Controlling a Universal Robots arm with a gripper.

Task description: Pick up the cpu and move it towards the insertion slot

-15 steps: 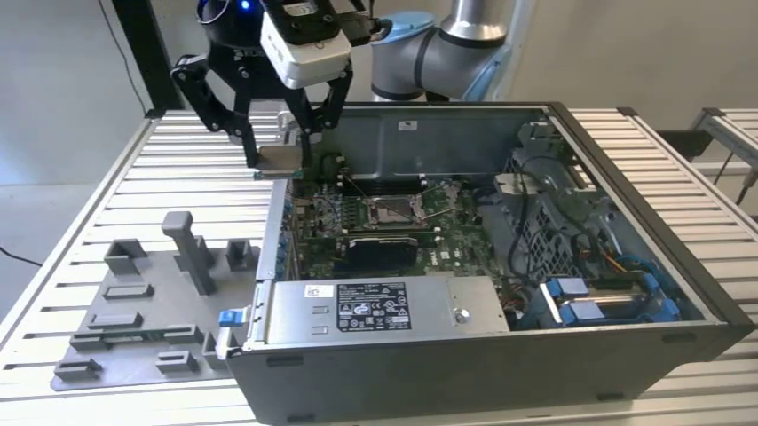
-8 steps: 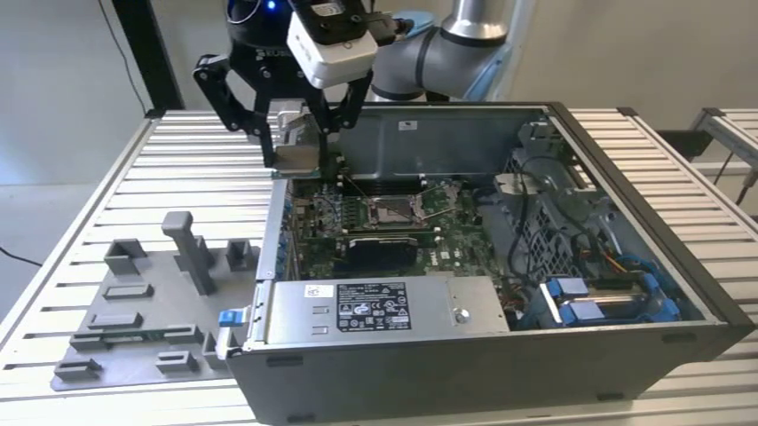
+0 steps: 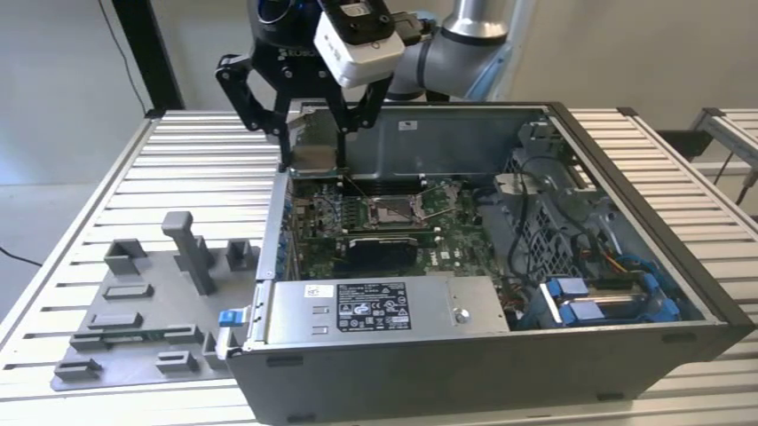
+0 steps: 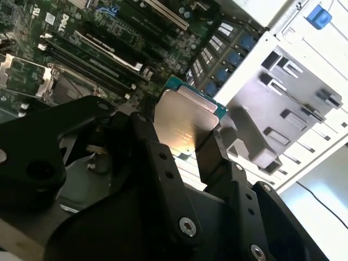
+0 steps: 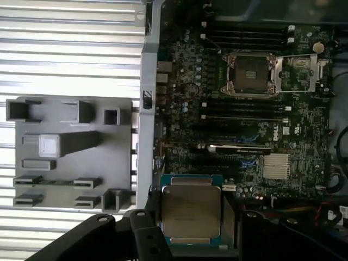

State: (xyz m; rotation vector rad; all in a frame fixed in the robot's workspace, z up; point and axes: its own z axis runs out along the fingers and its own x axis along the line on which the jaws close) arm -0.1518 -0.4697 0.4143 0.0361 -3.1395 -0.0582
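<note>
On the exterior view's left I see the grey plastic fixture (image 3: 166,306) lying on the slatted table (image 3: 201,160), just beside the open computer case (image 3: 663,266). Moving right, my gripper (image 3: 314,160) hangs above the case's far corner, clamped on the cpu (image 3: 311,149). In the second wrist view the black fingers (image 4: 209,152) press on two opposite edges of the cpu (image 4: 187,122), silvery top showing. The chip is in the air, clear of the motherboard (image 3: 456,244). Further right sits the insertion slot (image 3: 389,210), uncovered and apart from the cpu. In the first wrist view the cpu (image 5: 191,209) and the slot (image 5: 250,73) are well apart. Blue-clipped drive bays (image 3: 580,302) fill the case's right end.
</note>
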